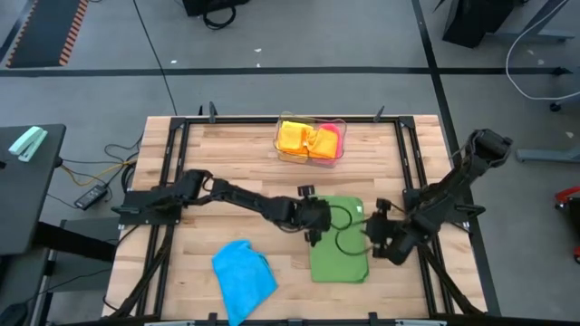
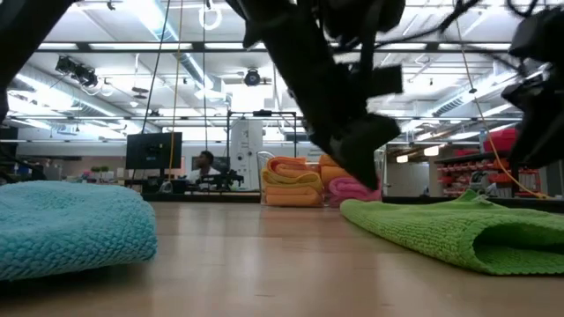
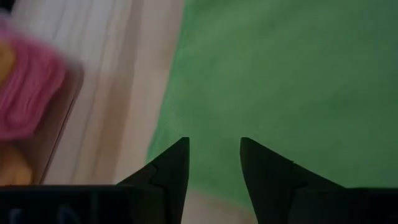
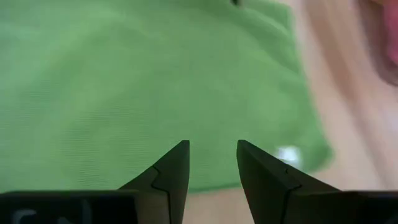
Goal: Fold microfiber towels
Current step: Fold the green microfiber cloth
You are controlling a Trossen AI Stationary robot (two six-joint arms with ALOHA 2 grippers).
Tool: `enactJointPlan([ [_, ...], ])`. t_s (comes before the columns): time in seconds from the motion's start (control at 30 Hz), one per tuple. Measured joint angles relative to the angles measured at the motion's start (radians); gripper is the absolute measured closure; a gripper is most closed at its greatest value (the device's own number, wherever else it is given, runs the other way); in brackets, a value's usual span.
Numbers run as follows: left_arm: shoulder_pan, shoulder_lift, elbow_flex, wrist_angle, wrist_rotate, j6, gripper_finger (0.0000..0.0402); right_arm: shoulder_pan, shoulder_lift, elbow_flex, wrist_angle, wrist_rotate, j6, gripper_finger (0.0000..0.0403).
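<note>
Both pincers hung narrowly apart, empty: left pincer (image 1: 314,220) at nine o'clock of the green towel (image 1: 339,254), right pincer (image 1: 379,226) at three. Likely mid-fold; next needs an edge grasped.

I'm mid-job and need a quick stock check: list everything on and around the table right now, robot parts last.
Green microfiber towel: one, green, folded flat on the table's right-centre, between the two tools.
Blue microfiber towel: one, light blue, crumpled near the front edge, left of the green one.
Clear plastic tray: one, transparent, at the table's far edge, centre.
Folded towels in the tray: several, yellow, orange and pink; exact count unclear.
Wooden table: one, light wood with a black frame.
Left tool: one, dark, open and empty, over the green towel's left edge.
Right tool: one, dark, open and empty, at the green towel's right edge.
</note>
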State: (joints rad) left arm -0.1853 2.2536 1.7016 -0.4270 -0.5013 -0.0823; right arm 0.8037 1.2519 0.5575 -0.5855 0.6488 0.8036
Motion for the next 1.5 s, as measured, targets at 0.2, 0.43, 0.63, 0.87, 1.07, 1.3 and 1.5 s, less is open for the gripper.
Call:
enactJointPlan([
  [0.2,0.008,0.0,0.0,-0.089,-0.001,-0.003,0.0246,-0.173,-0.051,0.0,-0.087,-0.084,-0.097,0.026],
  [0.43,-0.051,-0.031,0.002,-0.103,0.003,0.063,0.0267,-0.314,-0.251,0.0,-0.088,-0.21,-0.295,0.026],
  [0.63,-0.054,-0.079,0.0,-0.152,0.0,0.063,0.0279,-0.315,-0.53,0.0,-0.083,-0.205,-0.338,0.026],
  [0.87,-0.044,-0.086,-0.074,-0.053,0.002,0.099,0.0292,-0.318,-0.622,-0.017,-0.2,-0.215,-0.174,0.0259],
  [1.07,-0.015,-0.109,-0.195,0.022,0.021,0.098,0.0303,-0.366,-0.56,-0.067,-0.206,-0.243,-0.055,0.0238],
  [1.3,-0.012,-0.253,-0.322,0.164,0.038,0.168,0.0318,-0.507,-0.446,-0.07,-0.168,-0.353,-0.113,0.0219],
  [1.5,0.036,-0.354,-0.51,0.424,0.127,0.179,0.032,-0.674,-0.35,-0.07,-0.111,-0.526,-0.186,0.0218],
])
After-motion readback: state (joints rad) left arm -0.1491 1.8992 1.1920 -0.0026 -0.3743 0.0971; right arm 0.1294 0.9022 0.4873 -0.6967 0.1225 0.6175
